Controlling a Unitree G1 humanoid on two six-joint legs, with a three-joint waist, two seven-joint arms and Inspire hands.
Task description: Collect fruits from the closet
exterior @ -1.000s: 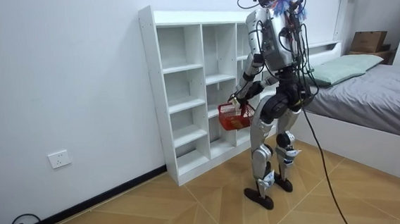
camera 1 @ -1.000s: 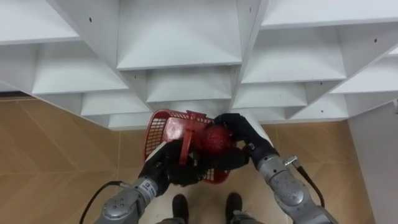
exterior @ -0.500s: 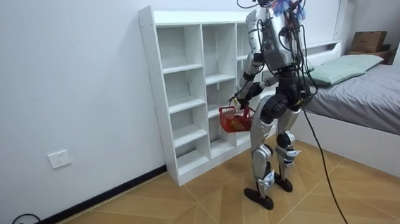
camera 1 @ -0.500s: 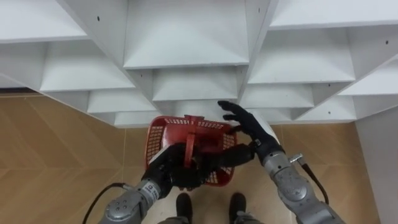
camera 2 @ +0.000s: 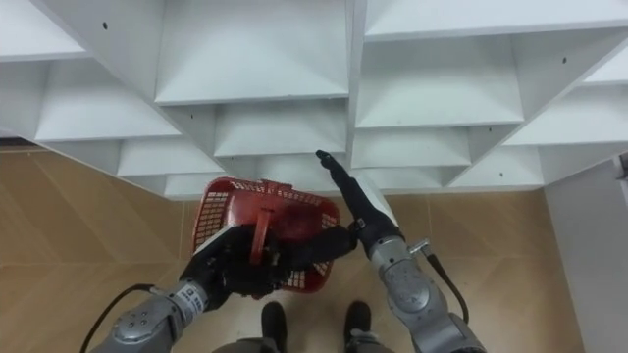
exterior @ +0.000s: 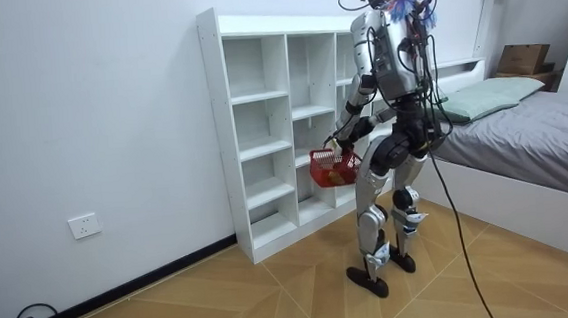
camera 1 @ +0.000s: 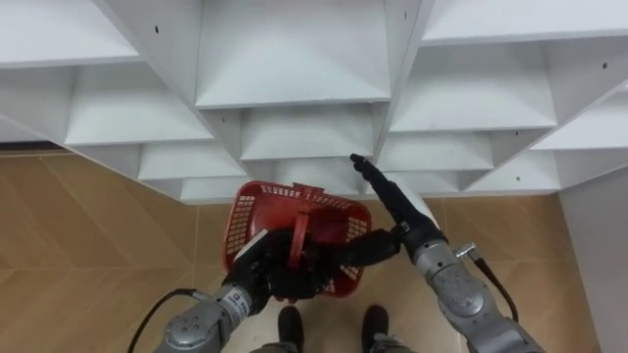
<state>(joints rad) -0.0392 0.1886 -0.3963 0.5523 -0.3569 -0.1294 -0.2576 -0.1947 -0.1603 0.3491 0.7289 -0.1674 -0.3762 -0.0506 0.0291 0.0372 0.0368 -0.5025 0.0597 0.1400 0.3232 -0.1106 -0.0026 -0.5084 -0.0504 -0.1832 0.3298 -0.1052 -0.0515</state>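
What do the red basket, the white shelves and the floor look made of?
The red basket: likely moulded plastic, smooth, with slotted mesh walls. The white shelves: probably painted or laminated board, matt, with small peg holes. The floor: wood or wood-look laminate, its grain laid in a herringbone pattern.

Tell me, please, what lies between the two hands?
The basket, fruit inside, in both eye views: the left hand grips its handle, the right hand is open beside it.

Red plastic mesh basket [camera 1: 257, 211], matt white shelving [camera 1: 294, 69], smooth wood-look floor [camera 1: 88, 235].
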